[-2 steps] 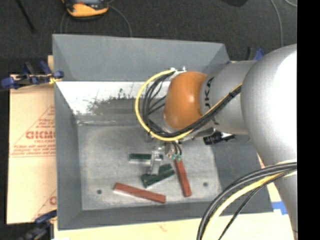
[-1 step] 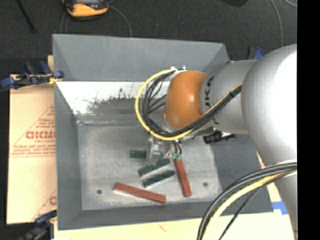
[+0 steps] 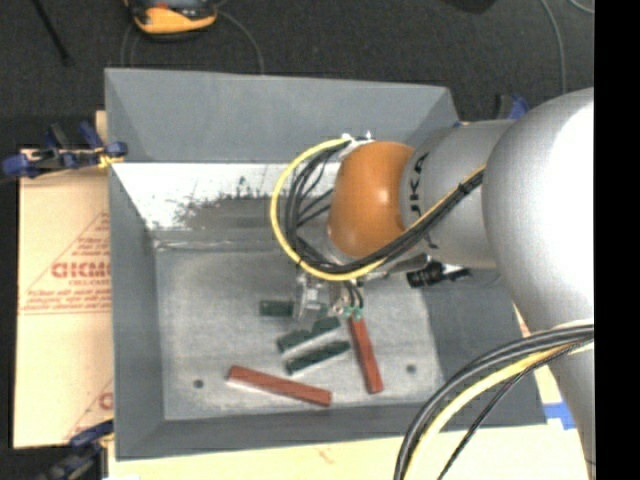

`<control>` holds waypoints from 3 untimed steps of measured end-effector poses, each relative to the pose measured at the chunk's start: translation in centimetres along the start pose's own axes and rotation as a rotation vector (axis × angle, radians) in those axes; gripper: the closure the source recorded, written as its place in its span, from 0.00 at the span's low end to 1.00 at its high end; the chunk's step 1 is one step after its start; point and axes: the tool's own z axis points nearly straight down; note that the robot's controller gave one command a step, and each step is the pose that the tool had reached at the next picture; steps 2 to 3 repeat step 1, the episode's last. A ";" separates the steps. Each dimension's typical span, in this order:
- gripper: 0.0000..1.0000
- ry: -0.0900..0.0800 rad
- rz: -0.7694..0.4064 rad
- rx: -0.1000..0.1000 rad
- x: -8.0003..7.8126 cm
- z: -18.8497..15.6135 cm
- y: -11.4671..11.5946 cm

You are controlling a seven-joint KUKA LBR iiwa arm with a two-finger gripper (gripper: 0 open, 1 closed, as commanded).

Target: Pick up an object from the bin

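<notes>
hovering low in the grey bin (image 3: 135, 298), the gripper (image 3: 325, 308) hung over small dark green blocks (image 3: 312, 346) mid-floor, with red-brown bars (image 3: 278, 386) beside them. whether it was open or held anything couldn't be told. the reach seemed in hand; the next move called for closing squarely on one block.

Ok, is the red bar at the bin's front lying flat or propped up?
Flat: the red bar lies full length on the bin floor, touching no other piece.
</notes>
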 end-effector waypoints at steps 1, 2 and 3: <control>1.00 0.007 -0.009 0.002 0.4 -14.3 1.3; 1.00 0.007 -0.009 0.002 0.4 -14.3 1.3; 1.00 0.007 -0.009 0.002 0.4 -14.3 1.3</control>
